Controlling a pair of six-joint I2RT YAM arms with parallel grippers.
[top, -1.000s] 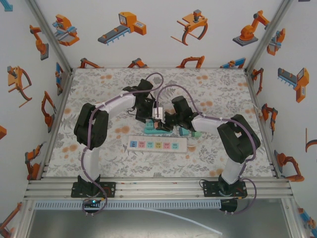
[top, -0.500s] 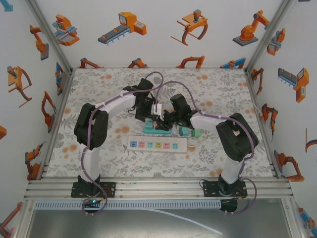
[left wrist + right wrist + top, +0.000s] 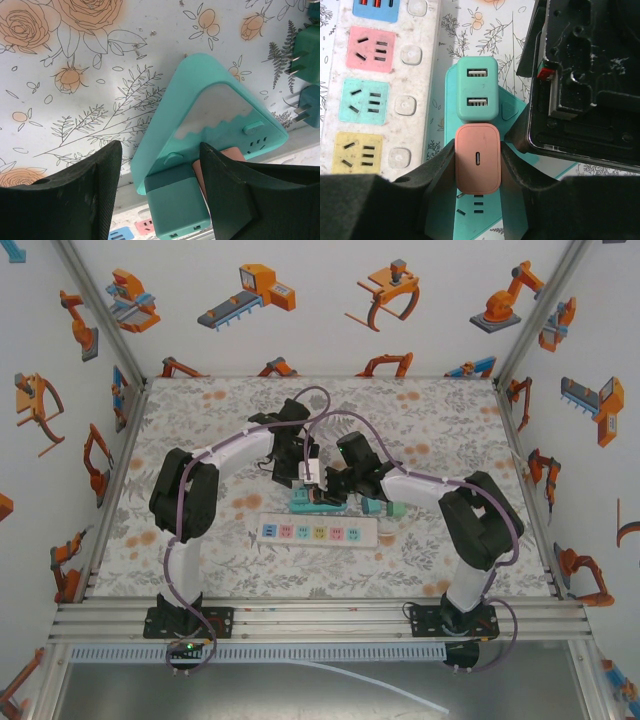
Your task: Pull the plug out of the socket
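The right end effector (image 3: 478, 150) is closed tight on the salmon plug (image 3: 478, 160), a pad on each flank, at the lower centre of the right wrist view; that plug sits seated in the teal triangular socket (image 3: 215, 100), touching the teal twin-port charger (image 3: 477, 90) directly above it in that frame; the left end effector (image 3: 160, 150) stands partly open, straddling the charger end of the socket with nothing clearly clamped, and whether it presses the socket down I cannot tell. The likeliest trouble, as I judge it, is the light, loose socket rising with the plug if nothing pins it; a pull off the pin axis could bind the prongs or tip the socket; the smooth shell could slide out of the pads; the two end effectors are crowded together and could knock each other or nudge the charger. The white power strip (image 3: 370, 75) lies just beside the socket, at the left of the right wrist view; loose teal plugs (image 3: 306, 55) lie at the right edge of the left wrist view; the bench (image 3: 200, 420) wears a pale floral cloth; white walls (image 3: 320, 330) printed with orange robot cartoons enclose it within an aluminium frame (image 3: 320, 612).
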